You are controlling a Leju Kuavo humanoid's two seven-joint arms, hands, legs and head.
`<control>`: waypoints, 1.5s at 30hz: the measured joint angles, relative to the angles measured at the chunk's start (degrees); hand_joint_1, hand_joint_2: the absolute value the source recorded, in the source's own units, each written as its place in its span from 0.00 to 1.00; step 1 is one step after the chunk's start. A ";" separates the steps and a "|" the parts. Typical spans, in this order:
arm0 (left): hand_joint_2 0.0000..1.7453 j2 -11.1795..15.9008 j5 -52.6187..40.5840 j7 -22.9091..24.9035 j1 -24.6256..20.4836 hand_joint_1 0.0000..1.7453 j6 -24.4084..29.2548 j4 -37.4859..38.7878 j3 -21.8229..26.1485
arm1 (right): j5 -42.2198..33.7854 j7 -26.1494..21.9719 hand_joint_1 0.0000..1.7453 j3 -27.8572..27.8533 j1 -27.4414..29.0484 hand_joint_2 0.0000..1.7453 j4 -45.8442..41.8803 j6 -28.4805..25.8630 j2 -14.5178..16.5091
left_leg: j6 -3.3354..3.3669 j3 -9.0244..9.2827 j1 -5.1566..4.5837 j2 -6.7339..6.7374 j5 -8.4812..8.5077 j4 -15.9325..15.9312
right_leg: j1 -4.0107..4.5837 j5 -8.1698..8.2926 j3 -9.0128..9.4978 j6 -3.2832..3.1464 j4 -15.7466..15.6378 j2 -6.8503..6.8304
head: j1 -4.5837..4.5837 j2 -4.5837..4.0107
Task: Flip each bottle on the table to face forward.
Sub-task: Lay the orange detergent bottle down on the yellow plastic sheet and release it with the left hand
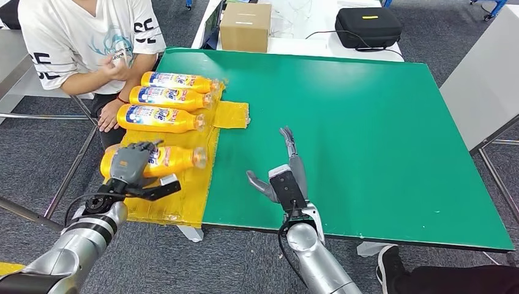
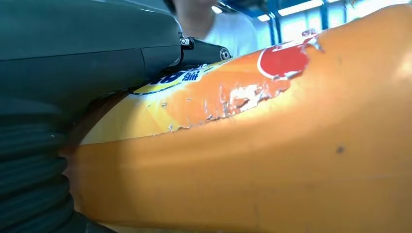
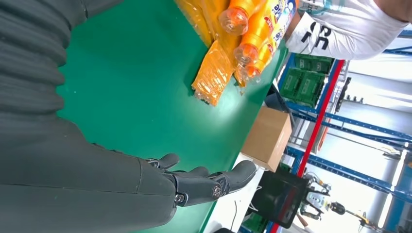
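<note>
Four glossy orange plastic bottles are on their sides, three on a crinkly yellow mat (image 1: 229, 114) and one held just above it, at the left of the frame, long axes running left-right, caps toward the green table (image 1: 367, 141). Left hand (image 1: 131, 164) is wrapped around the nearest bottle (image 1: 174, 159), lower left; up close its label looks scuffed and peeling. Next bottle up (image 1: 160, 118) sits label-up. Right hand (image 1: 284, 177), lower centre, holds nothing, fingers straight and apart over the smooth tabletop.
</note>
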 joint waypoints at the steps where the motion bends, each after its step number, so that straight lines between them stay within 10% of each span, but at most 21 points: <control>1: 1.00 0.12 -0.15 -0.07 0.05 1.00 -0.38 0.68 -0.27 | -0.04 0.00 0.00 0.00 0.00 1.00 -0.08 0.14 -0.05 | 0.00 0.00 0.00 0.00 0.00 0.00 | 0.00 0.00 0.00 0.00 0.00 0.00 | 0.00 0.00; 3: 1.00 0.22 -0.31 0.01 0.07 0.87 -1.06 1.76 -0.73 | -0.08 0.00 0.00 0.00 0.00 1.00 -0.29 0.34 -0.11 | 0.00 0.00 0.00 -0.03 0.00 0.00 | 0.00 0.00 0.01 0.00 0.00 -0.01 | 0.01 0.00; 7: 1.00 0.27 -1.04 1.94 -0.17 0.04 -2.36 3.08 -1.36 | -0.03 0.08 0.00 0.03 0.00 1.00 -0.56 0.63 -0.13 | 0.00 0.02 0.00 -0.06 0.00 0.00 | 0.00 0.00 0.03 0.00 0.00 -0.02 | -0.01 0.00; 28: 1.00 -0.32 2.93 -2.85 -1.21 0.00 -3.47 4.66 -1.11 | -0.22 1.08 0.00 0.17 -0.04 1.00 -1.05 2.04 -0.17 | -0.06 0.08 0.01 -0.06 0.05 0.00 | 0.00 0.02 0.09 -0.01 0.00 -0.02 | -0.01 0.00; 32: 0.00 -0.35 7.19 -7.88 -0.74 0.00 -3.47 4.61 0.26 | -0.23 1.09 0.00 0.17 -0.04 1.00 -1.05 2.04 -0.35 | -0.06 0.07 0.01 -0.05 0.05 0.00 | 0.00 0.02 0.07 0.00 0.00 -0.02 | -0.01 0.00; 45: 0.00 -1.97 33.97 -16.60 3.55 0.00 -10.66 -6.88 4.54 | 0.02 1.45 0.00 0.13 0.04 1.00 -2.01 2.04 -0.68 | -0.07 0.03 0.01 -0.02 0.04 0.00 | 0.01 0.02 -0.02 -0.01 0.00 -0.01 | -0.01 0.00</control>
